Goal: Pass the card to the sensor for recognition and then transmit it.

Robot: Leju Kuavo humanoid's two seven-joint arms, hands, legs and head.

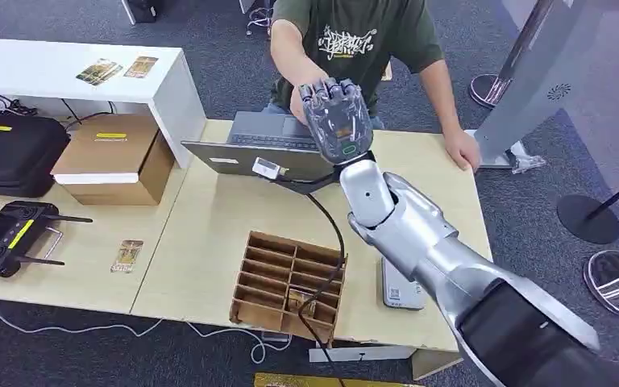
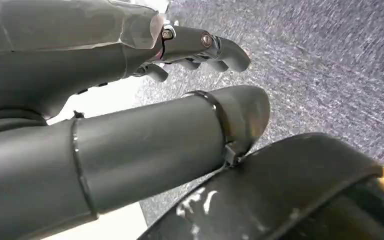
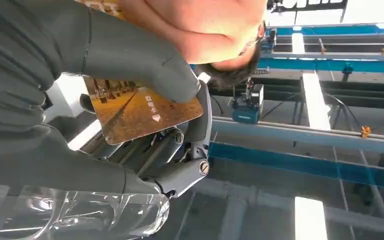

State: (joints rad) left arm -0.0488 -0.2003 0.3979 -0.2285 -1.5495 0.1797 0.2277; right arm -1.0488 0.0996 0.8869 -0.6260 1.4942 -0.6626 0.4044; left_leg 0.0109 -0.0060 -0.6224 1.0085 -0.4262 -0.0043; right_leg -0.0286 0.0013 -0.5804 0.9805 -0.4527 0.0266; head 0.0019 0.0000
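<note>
My right hand (image 1: 337,117) is raised over the far edge of the table, back towards my head view. In the right wrist view its thumb (image 3: 145,65) and fingers (image 3: 180,150) pinch an orange-brown picture card (image 3: 140,112) with white print. A seated person in a green shirt (image 1: 355,40) faces me; that person's hand (image 1: 298,101) is right beside my raised hand. A small white box (image 1: 267,168) on a black cable lies in front of the grey laptop (image 1: 266,141). My left hand (image 2: 200,47) hangs over grey carpet, holding nothing, fingers loosely bent.
A cardboard divider tray (image 1: 290,286) stands near the table's front edge, with a white device (image 1: 399,289) beside it. Another card (image 1: 127,255) lies on the left table by a black controller (image 1: 8,238). A cardboard box (image 1: 113,157) and black case (image 1: 8,149) sit further back.
</note>
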